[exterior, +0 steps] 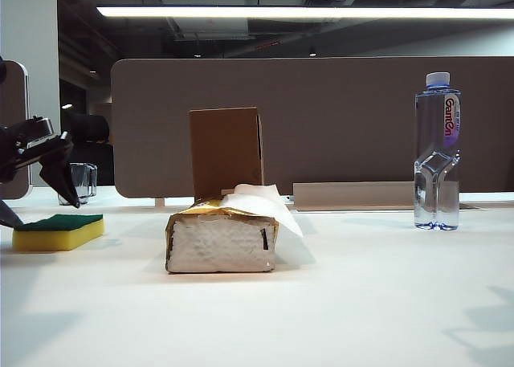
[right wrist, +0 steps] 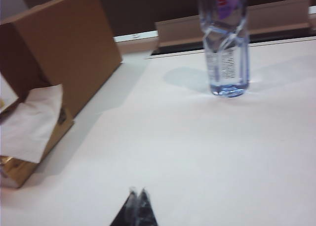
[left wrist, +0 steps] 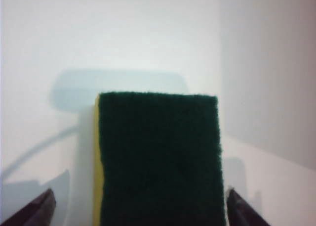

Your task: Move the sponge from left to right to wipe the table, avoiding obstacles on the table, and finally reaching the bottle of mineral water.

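Note:
The sponge, yellow with a dark green top, lies flat on the white table at the far left. My left gripper hangs just over it, open. In the left wrist view its dark fingertips stand on either side of the sponge, apart from its sides. The tissue pack and the brown cardboard box behind it stand mid-table. The bottle of mineral water stands upright at the right. My right gripper is shut and empty above bare table, short of the bottle.
A clear glass mug stands behind the sponge at the back left. A grey partition and a low grey rail run along the table's far edge. The right wrist view also shows the box and tissue pack.

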Controlling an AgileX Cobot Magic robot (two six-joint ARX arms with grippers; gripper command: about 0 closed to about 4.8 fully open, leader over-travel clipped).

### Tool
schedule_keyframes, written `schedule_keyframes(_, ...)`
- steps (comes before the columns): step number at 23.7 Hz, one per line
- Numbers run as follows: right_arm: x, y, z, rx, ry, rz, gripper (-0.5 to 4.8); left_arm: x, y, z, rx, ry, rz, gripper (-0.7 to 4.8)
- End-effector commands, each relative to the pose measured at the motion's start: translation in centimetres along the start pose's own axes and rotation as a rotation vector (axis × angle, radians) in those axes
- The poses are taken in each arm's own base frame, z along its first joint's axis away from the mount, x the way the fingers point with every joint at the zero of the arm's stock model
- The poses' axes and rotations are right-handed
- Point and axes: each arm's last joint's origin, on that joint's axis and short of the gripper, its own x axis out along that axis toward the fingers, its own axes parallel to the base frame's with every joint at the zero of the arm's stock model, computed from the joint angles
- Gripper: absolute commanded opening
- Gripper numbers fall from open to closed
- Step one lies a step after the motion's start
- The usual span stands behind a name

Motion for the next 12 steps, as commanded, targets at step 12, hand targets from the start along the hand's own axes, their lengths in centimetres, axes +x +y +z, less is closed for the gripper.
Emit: schedule_keyframes(12,0.0,0.3,0.1,-0.005,-0.004,0.068,0.0,1.8,0.4,0.4,0.016,0.012,0.006,4.79)
